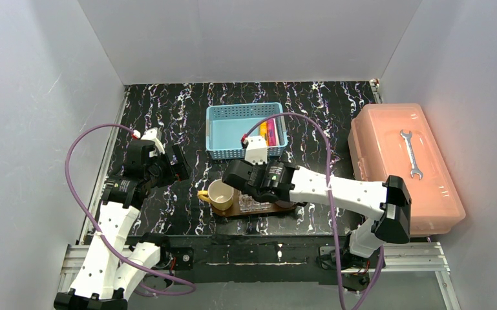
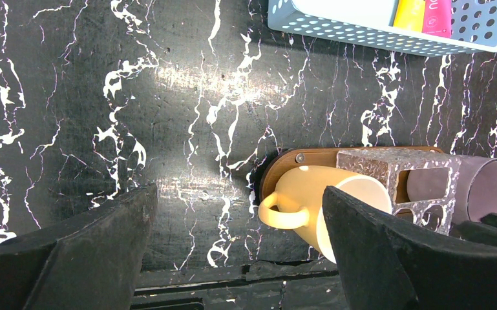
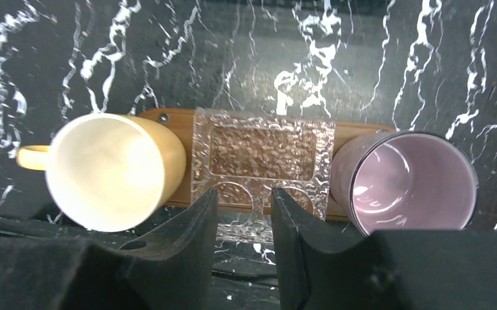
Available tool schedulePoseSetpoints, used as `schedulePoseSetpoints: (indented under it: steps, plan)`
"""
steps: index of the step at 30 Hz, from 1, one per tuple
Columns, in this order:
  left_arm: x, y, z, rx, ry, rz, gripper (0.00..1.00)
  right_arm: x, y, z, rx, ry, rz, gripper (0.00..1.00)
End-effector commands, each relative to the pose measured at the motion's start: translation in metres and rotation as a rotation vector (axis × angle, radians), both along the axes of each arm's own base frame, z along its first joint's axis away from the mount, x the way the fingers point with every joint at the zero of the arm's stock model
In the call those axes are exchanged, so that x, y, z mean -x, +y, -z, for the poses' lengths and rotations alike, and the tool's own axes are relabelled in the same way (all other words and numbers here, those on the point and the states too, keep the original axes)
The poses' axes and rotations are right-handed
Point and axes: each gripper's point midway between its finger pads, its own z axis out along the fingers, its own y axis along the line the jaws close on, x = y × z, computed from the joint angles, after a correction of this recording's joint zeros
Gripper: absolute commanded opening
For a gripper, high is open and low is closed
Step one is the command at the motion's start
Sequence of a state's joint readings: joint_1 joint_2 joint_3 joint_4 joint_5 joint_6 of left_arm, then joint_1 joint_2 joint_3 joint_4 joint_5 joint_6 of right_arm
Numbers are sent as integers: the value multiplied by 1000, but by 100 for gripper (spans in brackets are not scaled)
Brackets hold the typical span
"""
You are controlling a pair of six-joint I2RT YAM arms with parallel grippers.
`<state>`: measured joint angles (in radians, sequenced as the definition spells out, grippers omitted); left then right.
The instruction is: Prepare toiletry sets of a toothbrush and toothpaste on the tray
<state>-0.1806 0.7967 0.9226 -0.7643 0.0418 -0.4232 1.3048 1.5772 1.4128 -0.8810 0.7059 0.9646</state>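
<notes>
On black white-veined table (image 1: 168, 116): blue perforated basket (image 1: 239, 154) at back centre, salmon-pink box (image 1: 388, 155) far right, brown wooden tray (image 2: 310, 157) near front edge.

Tray (image 3: 179, 121): dark-brown wooden oblong with rounded ends. Lies flat on black marbled desk (image 2: 168, 97) near front edge, long axis left-right. Carries yellow cup (image 3: 113, 171) at left end, clear textured holder (image 3: 262, 152) in middle, mauve cup (image 3: 413, 181) at right end.

Toothpaste, two flat tubes: yellow-orange tube (image 2: 410, 13) and magenta tube (image 2: 437, 14). Side by side toward right end of light-blue basket (image 2: 362, 29), well apart from tray.
</notes>
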Motion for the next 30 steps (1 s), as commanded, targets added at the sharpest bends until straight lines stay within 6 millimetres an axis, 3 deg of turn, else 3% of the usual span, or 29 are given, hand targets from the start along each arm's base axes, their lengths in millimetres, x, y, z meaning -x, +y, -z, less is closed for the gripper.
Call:
schedulePoseSetpoints:
  steps: [1, 9, 17, 23, 30]
  plan:
    - [5, 0, 6, -5, 20, 4, 99, -14, -4, -44, 19, -107, -5, 44]
    - [4, 1, 7, -8, 23, 4, 99, -60, -7, -60, 17, -108, -26, 44]
    - [4, 0, 8, -9, 32, 4, 99, -120, -18, -57, 10, -107, -15, 47]
    - [3, 0, 10, -9, 40, 6, 99, -168, -24, -39, 33, -78, 0, 49]
    - [2, -1, 11, -7, 49, 11, 99, -210, -14, -12, 36, -22, -21, 54]
